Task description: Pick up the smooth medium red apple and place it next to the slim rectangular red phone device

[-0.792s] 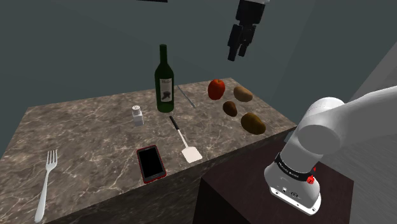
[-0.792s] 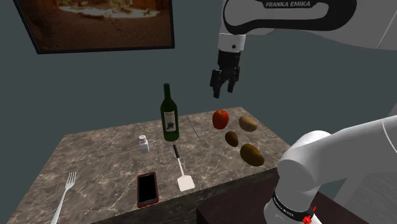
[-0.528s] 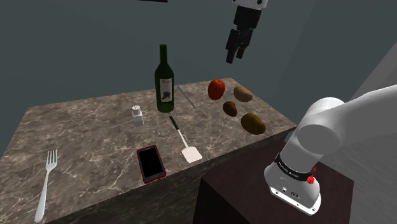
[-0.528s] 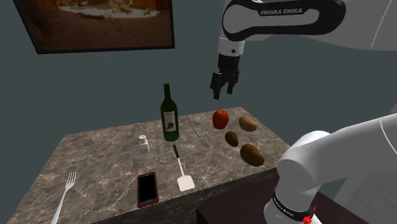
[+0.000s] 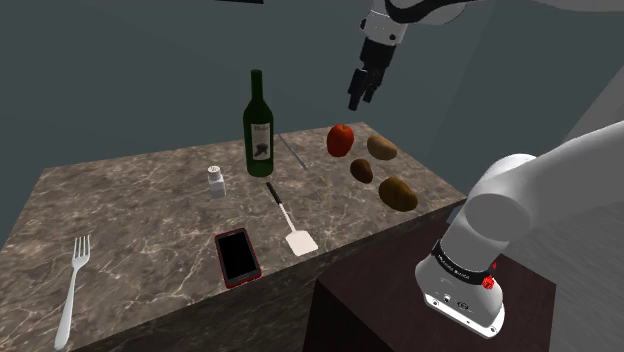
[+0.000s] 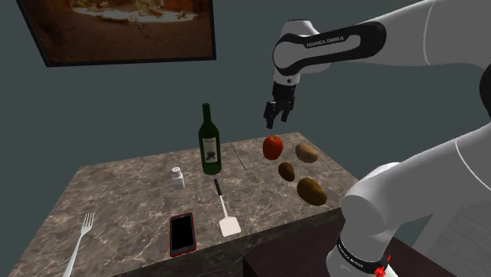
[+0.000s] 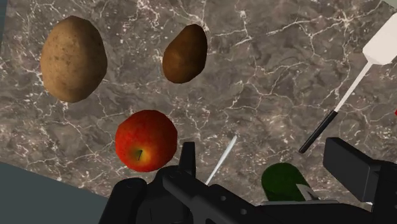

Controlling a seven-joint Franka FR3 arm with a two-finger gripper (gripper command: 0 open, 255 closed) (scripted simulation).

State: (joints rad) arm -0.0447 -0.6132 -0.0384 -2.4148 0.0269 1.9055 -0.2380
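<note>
Marble counter (image 7: 267, 76), red apple (image 7: 146, 140) with yellow stem hollow in wrist view

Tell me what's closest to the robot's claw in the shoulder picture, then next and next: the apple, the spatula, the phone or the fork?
1. Red apple, just under the gripper.
2. White spatula, nearer the camera, toward the front edge.
3. Red phone, on the shoulder view's left of the spatula.
4. Fork, far off at that view's left.

I saw a bench (image 5: 150, 200) of veined brown marble, a smooth glossy red apple (image 7: 146, 140), a matt rough-skinned potato (image 7: 73, 58) and a dark green glass bottle (image 5: 258, 125).
</note>
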